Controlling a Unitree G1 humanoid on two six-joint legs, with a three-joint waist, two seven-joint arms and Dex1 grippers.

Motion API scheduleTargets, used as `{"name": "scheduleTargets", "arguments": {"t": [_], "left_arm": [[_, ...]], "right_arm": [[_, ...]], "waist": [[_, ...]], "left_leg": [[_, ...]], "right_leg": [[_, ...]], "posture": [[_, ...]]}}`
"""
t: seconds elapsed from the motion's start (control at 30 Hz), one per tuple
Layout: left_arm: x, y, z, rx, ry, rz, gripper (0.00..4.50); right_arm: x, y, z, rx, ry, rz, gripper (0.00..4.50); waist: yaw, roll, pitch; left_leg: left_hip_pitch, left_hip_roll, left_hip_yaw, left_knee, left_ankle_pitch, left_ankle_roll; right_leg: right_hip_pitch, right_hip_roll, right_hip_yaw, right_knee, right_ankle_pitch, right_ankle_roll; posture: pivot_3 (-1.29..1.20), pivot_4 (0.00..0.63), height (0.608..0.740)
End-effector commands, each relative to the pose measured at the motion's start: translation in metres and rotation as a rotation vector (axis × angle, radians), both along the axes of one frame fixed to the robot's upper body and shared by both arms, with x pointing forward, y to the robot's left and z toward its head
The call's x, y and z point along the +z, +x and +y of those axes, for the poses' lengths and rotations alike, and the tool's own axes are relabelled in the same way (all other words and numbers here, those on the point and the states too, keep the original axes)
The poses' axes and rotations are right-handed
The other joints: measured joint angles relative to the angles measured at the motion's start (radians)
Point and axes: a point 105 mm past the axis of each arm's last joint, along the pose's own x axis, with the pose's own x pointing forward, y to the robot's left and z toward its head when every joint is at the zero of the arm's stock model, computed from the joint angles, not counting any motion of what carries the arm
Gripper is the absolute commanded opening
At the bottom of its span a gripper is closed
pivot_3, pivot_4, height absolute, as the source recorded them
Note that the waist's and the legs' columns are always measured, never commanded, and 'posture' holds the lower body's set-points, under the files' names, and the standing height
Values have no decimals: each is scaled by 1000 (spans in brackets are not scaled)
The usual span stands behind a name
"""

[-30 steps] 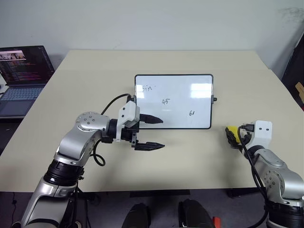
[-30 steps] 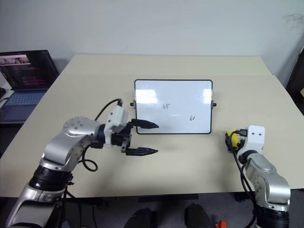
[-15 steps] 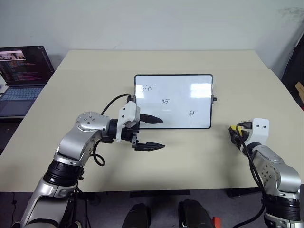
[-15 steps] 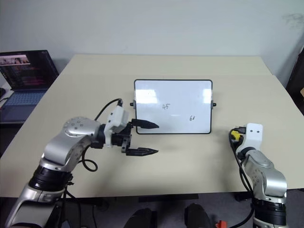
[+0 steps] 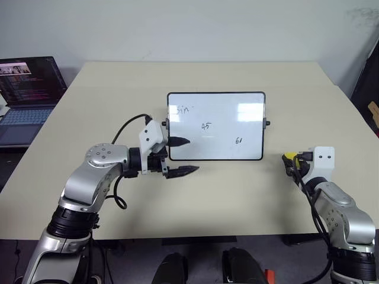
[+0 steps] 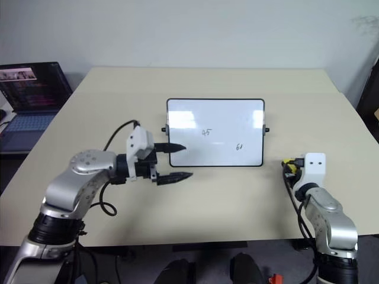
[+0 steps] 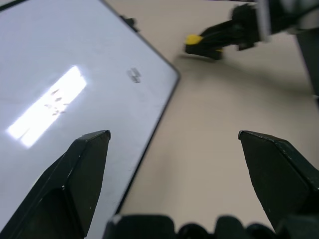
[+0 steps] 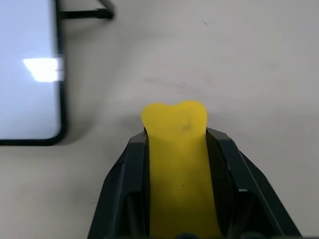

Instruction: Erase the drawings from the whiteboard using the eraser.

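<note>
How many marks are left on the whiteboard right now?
3: "sin" near the far left corner of the whiteboard, "45" about the middle, "61" toward the near right. Glare patches could hide faint strokes.

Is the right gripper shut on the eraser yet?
Yes, shut: the right gripper's black fingers press both sides of the yellow eraser.

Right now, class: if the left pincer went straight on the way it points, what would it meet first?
Probably the whiteboard: the left pincer, open, straddles its lower left corner, one finger over the board. Depth is unclear; it may pass above.
</note>
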Motion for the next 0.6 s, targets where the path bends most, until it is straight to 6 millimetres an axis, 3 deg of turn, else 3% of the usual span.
{"name": "scheduleTargets", "arguments": {"t": [0.03,0.1,0.2,0.33,0.6], "left_arm": [[21,22,26,197,-3,-83,4500],[26,32,38,278,1,-105,4500],[30,44,48,356,-5,-121,4500],[24,54,63,434,27,-107,4500],[15,67,77,510,64,-100,4500]], "right_arm": [[41,3,47,199,-153,-191,1196],[54,10,77,306,-213,-258,1196],[64,19,106,398,-270,-314,1195],[87,38,164,550,-331,-413,1195],[117,68,229,675,-429,-480,1195]], "waist": [[-5,0,0],[-9,0,0],[-4,0,0],[-5,-1,0],[-4,-2,0]], "left_leg": [[0,0,0,0,0,0],[1,0,1,0,0,0],[2,0,1,0,0,0],[2,-1,1,1,1,-1],[-11,-3,1,3,5,-8]], "right_leg": [[0,0,0,0,0,0],[0,1,0,1,0,0],[0,1,0,3,0,0],[-1,0,1,4,0,0],[-17,-6,0,10,0,-1]], "posture": [[0,150,740],[0,150,740],[0,150,740],[0,150,740],[0,150,740]]}}
